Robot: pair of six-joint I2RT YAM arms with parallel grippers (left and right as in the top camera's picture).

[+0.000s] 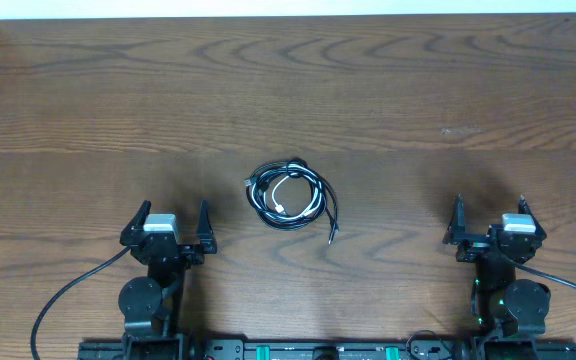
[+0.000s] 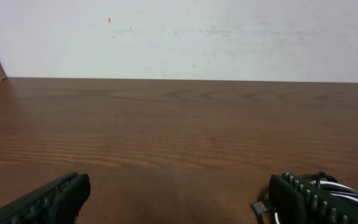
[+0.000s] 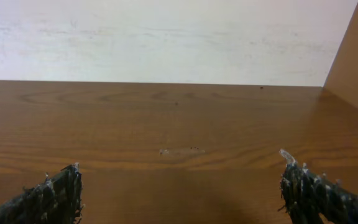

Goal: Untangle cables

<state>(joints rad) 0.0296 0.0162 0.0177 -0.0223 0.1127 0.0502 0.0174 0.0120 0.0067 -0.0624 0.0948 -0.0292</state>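
We haven't started: left gripper (image 1: 176,210) and right gripper (image 1: 490,206) stand spread, empty. Next we must reach the coiled cables (image 1: 288,195) between them.

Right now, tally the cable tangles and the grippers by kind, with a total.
Cable tangle: 1 (black loops with a white cable inside)
Grippers: 2 (left gripper, right gripper, both open)
Total: 3

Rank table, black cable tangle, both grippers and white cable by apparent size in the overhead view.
1. table
2. left gripper, right gripper and black cable tangle: look much alike, not ranked
3. white cable, smallest
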